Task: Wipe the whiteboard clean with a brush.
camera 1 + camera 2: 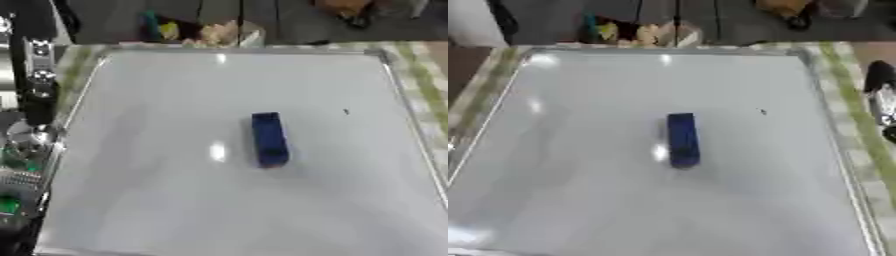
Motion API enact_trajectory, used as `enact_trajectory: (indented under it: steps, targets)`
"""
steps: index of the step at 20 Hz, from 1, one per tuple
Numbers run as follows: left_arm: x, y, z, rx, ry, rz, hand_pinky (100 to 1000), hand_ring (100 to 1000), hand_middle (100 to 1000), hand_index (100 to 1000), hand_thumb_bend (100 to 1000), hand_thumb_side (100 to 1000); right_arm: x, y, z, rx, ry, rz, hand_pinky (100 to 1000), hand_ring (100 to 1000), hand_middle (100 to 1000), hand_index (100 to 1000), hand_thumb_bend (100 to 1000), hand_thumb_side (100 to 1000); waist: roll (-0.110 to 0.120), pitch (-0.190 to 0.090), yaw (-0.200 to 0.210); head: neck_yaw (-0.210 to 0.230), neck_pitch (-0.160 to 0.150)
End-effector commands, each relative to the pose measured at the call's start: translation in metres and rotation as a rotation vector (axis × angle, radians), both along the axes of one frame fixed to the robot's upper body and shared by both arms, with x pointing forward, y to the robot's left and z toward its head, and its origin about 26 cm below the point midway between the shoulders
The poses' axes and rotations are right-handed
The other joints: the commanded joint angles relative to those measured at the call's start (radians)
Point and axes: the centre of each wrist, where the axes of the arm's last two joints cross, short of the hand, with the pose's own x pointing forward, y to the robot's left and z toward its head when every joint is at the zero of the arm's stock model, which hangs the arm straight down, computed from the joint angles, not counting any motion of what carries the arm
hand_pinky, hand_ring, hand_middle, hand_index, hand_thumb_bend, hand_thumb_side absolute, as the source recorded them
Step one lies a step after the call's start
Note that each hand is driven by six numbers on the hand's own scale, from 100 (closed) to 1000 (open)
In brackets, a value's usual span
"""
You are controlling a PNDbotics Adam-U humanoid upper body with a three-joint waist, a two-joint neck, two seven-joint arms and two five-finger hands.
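One whiteboard (157, 200) lies flat and takes up nearly the whole surface; its near half is bare apart from soft glare, nothing on it; a metal frame runs round the edges. By the board's left edge sits a jumble of silver and green bits (17, 160) I can't make out, and above that a black-and-silver left arm (37, 75) stands just off the board, not touching it. One blue brush (682, 139) sits about mid-board, lying flat, long side running near to far, with nothing touching it or in the way. One tiny dark mark (762, 112) shows a bit further back and towards the right edge, apart from the brush. A dark bit of the right arm (880, 95) pokes in past the right edge, over the green-checked cloth (846, 100) covering the surface. Honestly can't tell whether either robot hand is released or clenched; neither holds the brush. Past the far edge, some yellow and tan clutter (206, 32).
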Motion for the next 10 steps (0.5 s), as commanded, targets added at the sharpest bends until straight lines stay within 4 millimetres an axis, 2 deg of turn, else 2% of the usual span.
enact_trajectory:
  steps: [1, 10]
  targets:
    - [-0.0036, -0.0031, 0.0082, 0.005, -0.034, -0.015, 871, 919, 923, 984, 315, 1000, -0.0035, -0.0004, 0.0072, -0.025, -0.035, -0.006, 792, 896, 891, 907, 100, 1000, -0.005, -0.020, 0.001, 0.006, 0.000]
    - [-0.0034, -0.0061, 0.0084, 0.014, -0.029, -0.028, 871, 919, 923, 984, 306, 1000, -0.0031, 0.0047, 0.0135, -0.081, -0.029, 0.001, 788, 871, 873, 892, 114, 1000, -0.009, -0.025, 0.004, 0.009, -0.001]
